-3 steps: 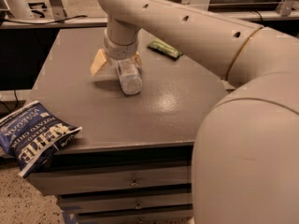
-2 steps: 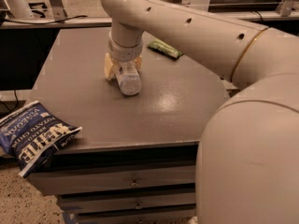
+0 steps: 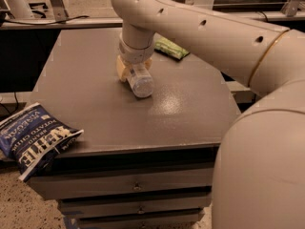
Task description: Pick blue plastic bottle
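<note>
Gripper (image 3: 135, 72) is down low on the grey table (image 3: 90, 87), hanging straight off the big cream arm (image 3: 200, 30). Its yellowish fingers (image 3: 122, 70) are pinched in against the blue plastic bottle (image 3: 142, 85), which lies on its side right under it, one end poking out toward the camera. Green bag (image 3: 170, 47) sits just behind and right of the gripper. Dark blue chip bag (image 3: 35, 138) is well off to its front-left, drooping over the table edge.
</note>
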Tool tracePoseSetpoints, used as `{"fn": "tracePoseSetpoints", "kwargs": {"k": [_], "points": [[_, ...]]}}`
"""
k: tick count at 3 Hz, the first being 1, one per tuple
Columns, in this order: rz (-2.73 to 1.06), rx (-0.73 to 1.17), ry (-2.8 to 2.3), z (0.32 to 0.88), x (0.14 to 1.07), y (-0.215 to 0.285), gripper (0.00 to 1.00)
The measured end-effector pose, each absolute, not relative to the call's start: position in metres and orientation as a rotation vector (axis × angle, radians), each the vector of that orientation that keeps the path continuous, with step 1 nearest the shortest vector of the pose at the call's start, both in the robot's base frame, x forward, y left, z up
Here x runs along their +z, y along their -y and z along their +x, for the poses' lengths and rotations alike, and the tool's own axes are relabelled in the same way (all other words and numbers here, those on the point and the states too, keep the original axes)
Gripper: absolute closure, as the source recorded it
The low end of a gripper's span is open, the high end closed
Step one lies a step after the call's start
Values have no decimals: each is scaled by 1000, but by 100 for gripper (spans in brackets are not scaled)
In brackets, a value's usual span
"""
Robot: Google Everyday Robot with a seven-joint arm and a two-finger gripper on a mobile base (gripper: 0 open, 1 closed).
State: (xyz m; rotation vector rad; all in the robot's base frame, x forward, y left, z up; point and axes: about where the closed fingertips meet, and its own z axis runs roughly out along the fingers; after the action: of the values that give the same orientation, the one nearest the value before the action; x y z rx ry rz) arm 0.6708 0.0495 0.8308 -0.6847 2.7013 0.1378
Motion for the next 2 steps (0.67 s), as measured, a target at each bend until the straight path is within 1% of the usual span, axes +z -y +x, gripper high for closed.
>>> {"fn": "tracePoseSetpoints", "kwargs": {"k": [1,2], "points": [[-706,173,-2640,674,853,-41,100],[-745,255,-2515,676,896,-34,100]]}}
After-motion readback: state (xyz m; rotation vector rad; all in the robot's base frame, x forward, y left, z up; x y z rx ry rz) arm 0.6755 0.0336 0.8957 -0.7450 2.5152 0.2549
